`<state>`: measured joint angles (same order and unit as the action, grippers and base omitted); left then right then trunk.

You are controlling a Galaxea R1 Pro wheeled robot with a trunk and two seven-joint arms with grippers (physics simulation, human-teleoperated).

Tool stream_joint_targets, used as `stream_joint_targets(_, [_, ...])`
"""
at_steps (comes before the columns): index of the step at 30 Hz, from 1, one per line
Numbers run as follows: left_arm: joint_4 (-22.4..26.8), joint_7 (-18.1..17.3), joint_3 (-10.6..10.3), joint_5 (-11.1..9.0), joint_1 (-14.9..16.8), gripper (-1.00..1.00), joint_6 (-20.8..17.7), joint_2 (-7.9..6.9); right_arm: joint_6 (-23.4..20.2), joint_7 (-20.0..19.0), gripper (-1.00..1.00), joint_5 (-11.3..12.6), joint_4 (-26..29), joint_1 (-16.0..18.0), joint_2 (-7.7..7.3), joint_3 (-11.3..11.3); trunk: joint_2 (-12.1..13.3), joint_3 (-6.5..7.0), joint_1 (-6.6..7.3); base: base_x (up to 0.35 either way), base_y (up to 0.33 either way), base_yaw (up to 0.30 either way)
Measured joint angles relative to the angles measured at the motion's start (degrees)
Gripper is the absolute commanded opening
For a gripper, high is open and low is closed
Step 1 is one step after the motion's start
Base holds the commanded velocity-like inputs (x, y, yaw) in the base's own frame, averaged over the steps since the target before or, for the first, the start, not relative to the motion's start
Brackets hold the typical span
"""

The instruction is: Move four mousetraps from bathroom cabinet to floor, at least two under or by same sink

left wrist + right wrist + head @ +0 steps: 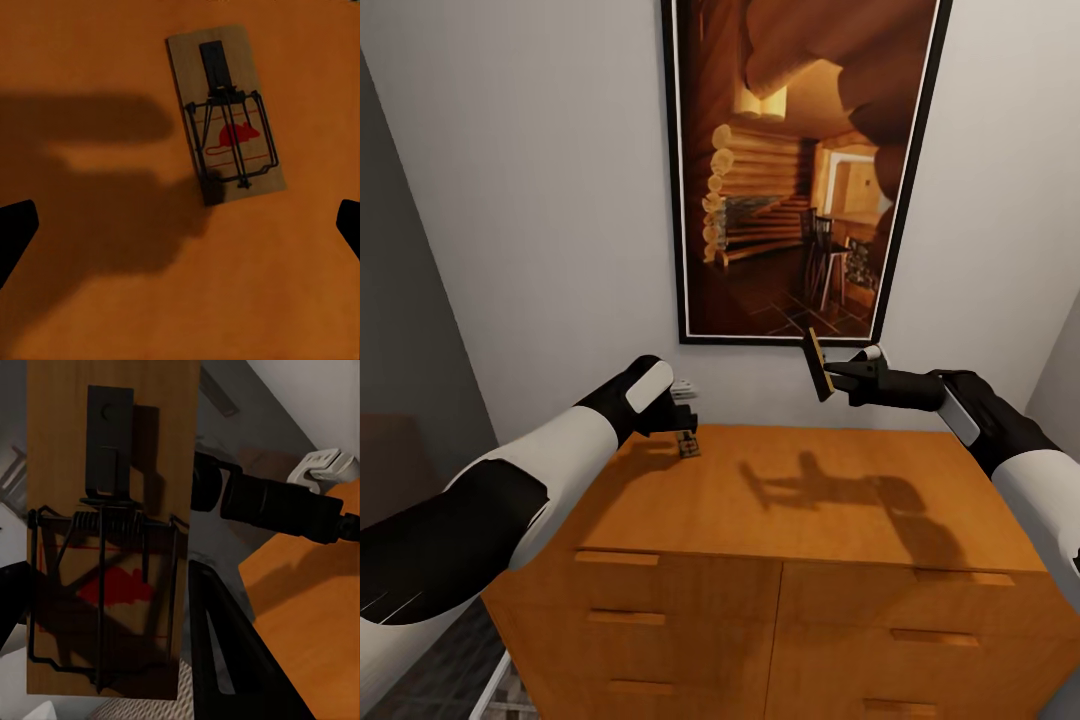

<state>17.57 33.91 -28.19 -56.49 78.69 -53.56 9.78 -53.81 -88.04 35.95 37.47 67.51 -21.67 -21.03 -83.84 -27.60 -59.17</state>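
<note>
Head view: we face the orange-brown cabinet (800, 520) from above, its flat top bare save for 1 mousetrap and the shadows of both arms; 6 slim bar handles show on the drawer fronts below. On the pale wall behind hangs a black-framed picture (800, 170) of a log-cabin interior.

Right arm: the right gripper (830, 374) holds 1 mousetrap (818, 364) in the air above the cabinet top, well clear of the wood, board turned on edge. Its jaws are closed on the trap. In the right wrist view the held trap (112, 525) stands close before the lens: tan board, dark spring and bar, a red mouse silhouette printed beneath the wire. We can read no lettering on it.

Left arm: the left gripper (678, 418) hangs over the rear left part of the cabinet top, just above a second mousetrap (688, 446) lying flat on the wood. In the left wrist view this trap (226, 112) carries the same red mouse mark and thin red lines, no legible words. The left fingertips (16, 229) appear at opposite edges, so the jaws stand wide apart and grip nothing.

A strip of patterned bathroom floor (510, 695) shows beside the cabinet's lower left corner.
</note>
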Motion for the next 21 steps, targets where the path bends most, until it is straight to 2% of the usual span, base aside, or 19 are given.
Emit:
stream_joint_targets(8, [0.3,-0.1,0.3,-0.2,0.0,1.0,0.0,0.0,0.0,0.0,-1.0,0.0,0.0,0.0,-0.02,0.0,0.0,0.0,0.0,0.0,0.0,0.0])
stream_joint_targets(21, [0.5,-0.1,1.8,-0.4,0.0,1.0,1.5,0.0,0.0,0.0,-1.0,0.0,0.0,0.0,-0.29,0.0,0.0,0.0,0.0,0.005,0.0,0.0])
